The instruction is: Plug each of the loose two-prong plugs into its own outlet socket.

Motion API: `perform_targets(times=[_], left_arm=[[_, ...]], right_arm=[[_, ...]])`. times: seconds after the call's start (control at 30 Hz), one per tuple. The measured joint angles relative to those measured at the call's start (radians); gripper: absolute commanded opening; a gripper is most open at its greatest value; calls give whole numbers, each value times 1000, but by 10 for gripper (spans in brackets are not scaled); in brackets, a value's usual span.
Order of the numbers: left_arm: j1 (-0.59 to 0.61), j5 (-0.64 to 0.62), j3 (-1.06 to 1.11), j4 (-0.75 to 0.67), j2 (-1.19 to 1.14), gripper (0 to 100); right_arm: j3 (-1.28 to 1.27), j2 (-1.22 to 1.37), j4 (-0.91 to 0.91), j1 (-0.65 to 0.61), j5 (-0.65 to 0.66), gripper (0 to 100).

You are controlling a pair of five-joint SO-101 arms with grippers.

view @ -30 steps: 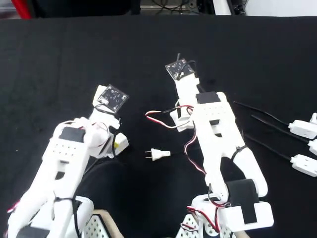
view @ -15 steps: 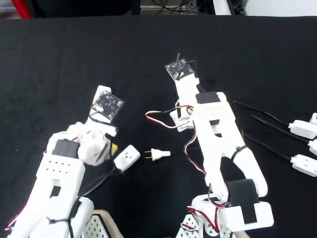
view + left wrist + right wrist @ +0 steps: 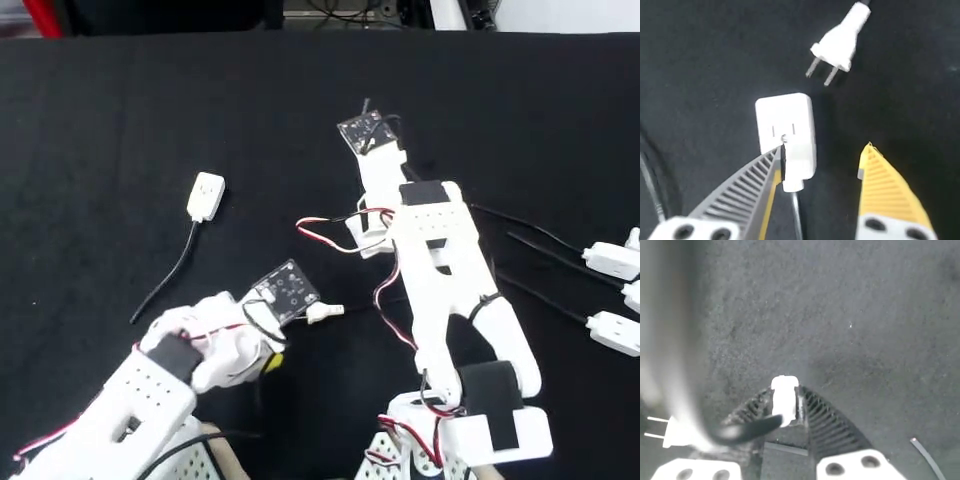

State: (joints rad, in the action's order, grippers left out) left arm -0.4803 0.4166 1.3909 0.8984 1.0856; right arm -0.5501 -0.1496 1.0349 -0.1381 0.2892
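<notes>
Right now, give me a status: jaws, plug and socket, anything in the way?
Left gripper jaws open, outlet socket against the grey one. Loose plug just ahead, prongs toward socket, unplugged. Right gripper shut on white piece. Bare black cloth between them.

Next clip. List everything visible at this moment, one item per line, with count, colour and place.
table cloth: one, black, covering the table.
two-prong plug: one, white, loose just ahead of the left gripper, prongs toward the near socket.
near socket: one, white, under the left gripper's grey finger, with that finger touching it and the yellow one apart.
far socket: one, white with a black cord, on the table's left half, apart from both arms.
corded pieces: at least three, white with black cords, at the right edge.
held piece: one, white, in the right gripper; kind unclear.
left gripper: one, grey and yellow, open.
right gripper: one, dark, shut on the held piece.
</notes>
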Motion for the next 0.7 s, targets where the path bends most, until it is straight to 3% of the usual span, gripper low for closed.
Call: perform_targets(times=[0.2,0.4,0.7], left_arm=[[2,-14,-101,-121,-333,245],[106,-8,-284,-86,-603,245],[212,83,-307,-28,-658,245]], right_arm=[[0,0,0,0,0,11],[0,0,0,0,0,11],[0,0,0,0,0,11]])
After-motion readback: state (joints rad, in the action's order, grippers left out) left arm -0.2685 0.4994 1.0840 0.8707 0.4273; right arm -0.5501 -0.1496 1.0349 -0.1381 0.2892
